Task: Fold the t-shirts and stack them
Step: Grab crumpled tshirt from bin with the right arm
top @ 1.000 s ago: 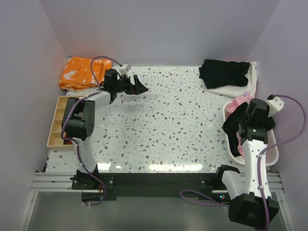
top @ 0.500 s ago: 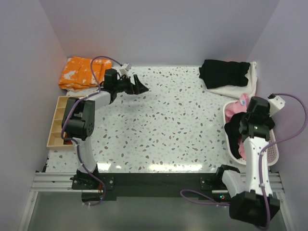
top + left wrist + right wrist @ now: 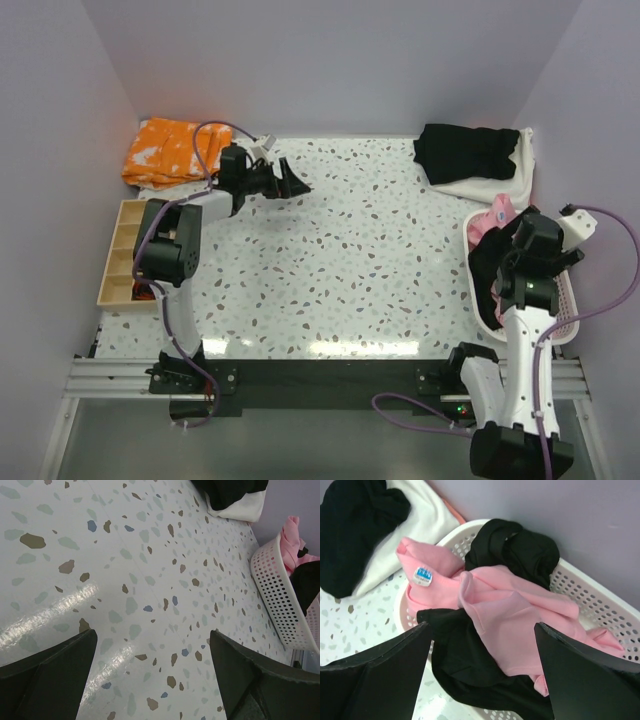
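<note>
Here the pink t-shirt (image 3: 510, 615) lies lengthwise in the basket (image 3: 600, 600), label (image 3: 422, 575) farthest.

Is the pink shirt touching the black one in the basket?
Touching. Right wrist view shows the pink shirt lying directly over the black shirt inside the basket.

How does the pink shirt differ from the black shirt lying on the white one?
The pink shirt lies crumpled in the basket, tangled with black cloth; the black shirt sits on the table, atop the white shirt. The pink one shows a blue label; the black one shows none. Only the pink one is bunched, not flat.
</note>
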`<action>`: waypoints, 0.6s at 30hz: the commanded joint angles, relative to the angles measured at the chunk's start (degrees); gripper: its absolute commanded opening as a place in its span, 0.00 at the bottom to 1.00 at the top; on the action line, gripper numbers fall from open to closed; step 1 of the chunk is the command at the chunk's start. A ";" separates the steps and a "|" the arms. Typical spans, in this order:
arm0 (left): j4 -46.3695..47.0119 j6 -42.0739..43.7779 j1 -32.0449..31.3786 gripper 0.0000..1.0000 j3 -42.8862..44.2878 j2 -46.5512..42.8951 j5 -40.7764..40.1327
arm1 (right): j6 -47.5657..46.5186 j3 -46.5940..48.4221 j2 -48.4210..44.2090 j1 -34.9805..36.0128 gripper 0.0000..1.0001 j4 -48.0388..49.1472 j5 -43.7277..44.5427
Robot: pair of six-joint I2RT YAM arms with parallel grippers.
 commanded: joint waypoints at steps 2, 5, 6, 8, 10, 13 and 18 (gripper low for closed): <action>3.18 -1.28 -0.44 1.00 2.18 0.15 1.95 | 0.17 2.65 5.10 -0.13 0.88 -1.52 5.79; 2.92 -1.01 -0.53 1.00 2.09 0.23 1.96 | 0.69 1.94 9.41 -0.13 0.89 -0.91 7.28; 2.83 -1.01 -0.44 1.00 2.00 0.24 1.96 | 1.21 1.59 10.47 -0.13 0.90 -0.38 7.89; 2.83 -0.93 -0.53 1.00 1.92 0.32 1.70 | 2.36 0.89 12.32 -0.13 0.90 0.67 8.25; 3.01 -0.93 -0.44 1.00 1.83 0.59 1.69 | 2.89 -0.86 13.56 -0.22 0.88 3.99 8.42; 3.18 -1.10 -0.53 1.00 1.91 1.20 1.78 | 2.89 -3.67 12.86 -0.31 0.41 8.13 10.36; 3.18 -1.36 -0.53 1.00 2.35 1.55 1.69 | 1.14 -6.05 4.53 -0.40 0.00 10.95 8.71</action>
